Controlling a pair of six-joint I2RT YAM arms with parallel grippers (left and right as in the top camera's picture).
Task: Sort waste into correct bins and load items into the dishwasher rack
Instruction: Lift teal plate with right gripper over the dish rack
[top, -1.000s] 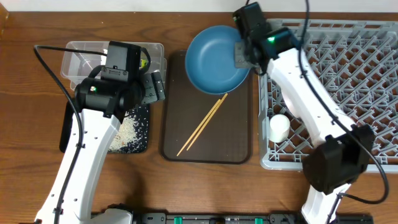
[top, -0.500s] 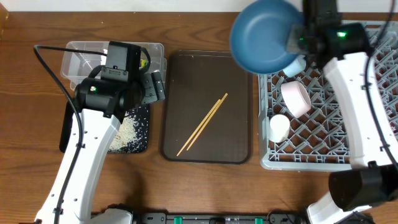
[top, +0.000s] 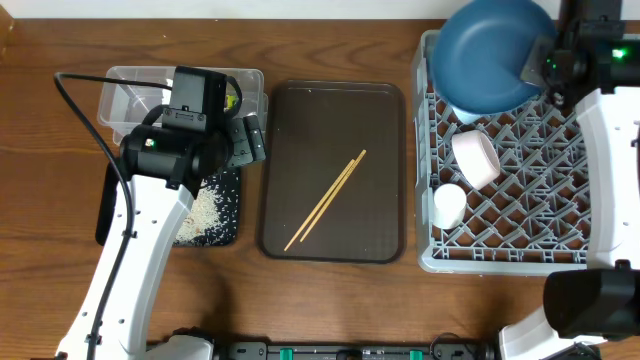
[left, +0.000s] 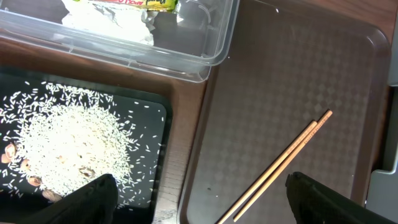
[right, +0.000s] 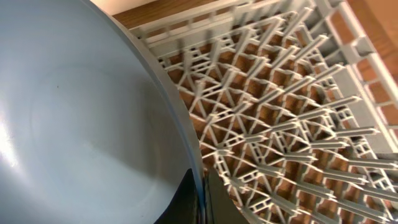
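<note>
- Carrying the dark blue plate (top: 495, 50) to the rack is the step in hand. My right pincer (right: 200, 186) pinches its rim, jaws pressed onto the edge. It holds the plate over the upper left corner of the grey dishwasher rack (top: 530, 215), at the upper right of the overhead frame.
- Next, I judge, the plate must be tipped on edge and lowered between two rows of pegs. It should stay clear of the white bowl (top: 477, 158) and small white cup (top: 449, 205) sitting in the rack below it.
- The plate looks round, smooth and glossy, with a shallow well and a raised rim. It hangs tilted, and I cannot tell whether it touches the pegs.
- My left pincer (left: 214, 199) is spread and empty, over the border between the black tub (left: 93, 84) of rice and the brown tray (top: 300, 120), where the chopsticks (top: 325, 200) lie.
</note>
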